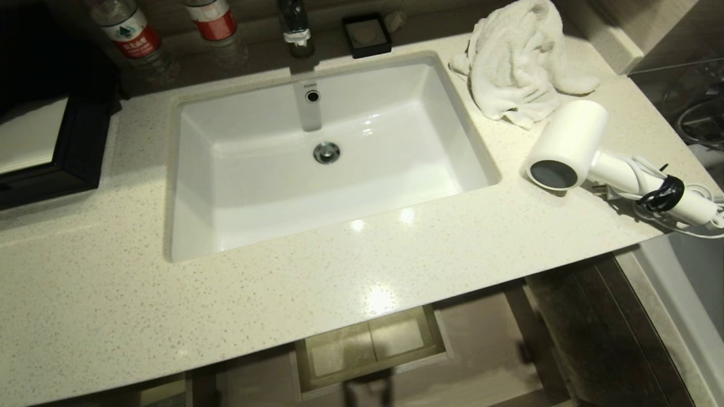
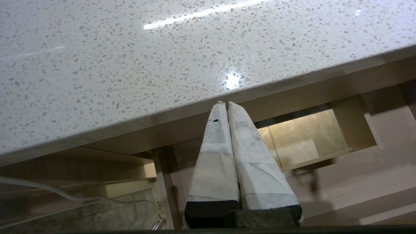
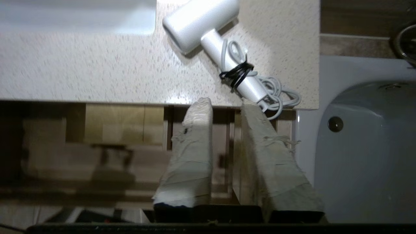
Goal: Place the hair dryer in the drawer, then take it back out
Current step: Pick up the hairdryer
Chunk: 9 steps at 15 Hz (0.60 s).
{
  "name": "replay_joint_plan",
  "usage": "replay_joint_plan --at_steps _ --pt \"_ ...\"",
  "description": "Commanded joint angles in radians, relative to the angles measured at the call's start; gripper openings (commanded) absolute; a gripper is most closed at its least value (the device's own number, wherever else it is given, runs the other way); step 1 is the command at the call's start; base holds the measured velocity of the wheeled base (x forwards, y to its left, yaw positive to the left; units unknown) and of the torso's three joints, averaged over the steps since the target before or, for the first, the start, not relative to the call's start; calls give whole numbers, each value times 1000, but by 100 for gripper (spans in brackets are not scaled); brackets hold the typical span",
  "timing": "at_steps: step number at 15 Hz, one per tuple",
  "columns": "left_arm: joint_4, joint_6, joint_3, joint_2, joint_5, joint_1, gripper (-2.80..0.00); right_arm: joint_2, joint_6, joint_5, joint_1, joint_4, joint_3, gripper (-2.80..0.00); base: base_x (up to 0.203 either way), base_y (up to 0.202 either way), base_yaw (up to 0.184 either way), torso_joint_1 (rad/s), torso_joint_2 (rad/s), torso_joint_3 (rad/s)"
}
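The speckled cream stone surface (image 1: pixel 396 265) carries everything, and beneath its front edge the wide, shallow, light wood-grain drawer (image 1: pixel 481 362) already stands pulled out, its boxed rectangular cut-out (image 1: pixel 370 345) showing inside. On the surface's right end, just beside the crumpled white towel (image 1: pixel 520 62) and close to the white sink basin (image 1: pixel 441 102), lies the white plastic hair dryer (image 1: pixel 571 144) on its side, dark grey mesh end facing the front edge, handle running toward the right corner.

My right gripper (image 3: pixel 226 104) hangs below the surface's edge, pointing up toward the dryer's handle end; its taped fingers (image 3: pixel 195 130) stand a little apart with nothing between them. My left gripper (image 2: pixel 226 103) sits parked under the surface's front edge, fingers pressed together and empty.

I judge the dryer fairly light but rigid, its smooth shell likely slippery. The round barrel looks too broad for my jaws, so I would take the handle between the barrel and the black tie (image 1: pixel 662 194) binding the white coiled cord (image 3: pixel 276 91). The loose loops could snag on the drawer's edge.
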Motion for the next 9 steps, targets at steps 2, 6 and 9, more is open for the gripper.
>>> replay_joint_plan --at_steps 2,6,9 --pt "0 -1 2 0 1 0 -280 249 -246 122 11 51 16 0 0 0 0 0 0 0" --pt "0 -1 1 0 1 -1 -280 268 -589 266 -133 28 142 0 0 0 0 0 0 0" --pt "0 -1 0 0 0 0 -280 331 -955 354 -296 32 153 0 0 0 0 0 0 0"
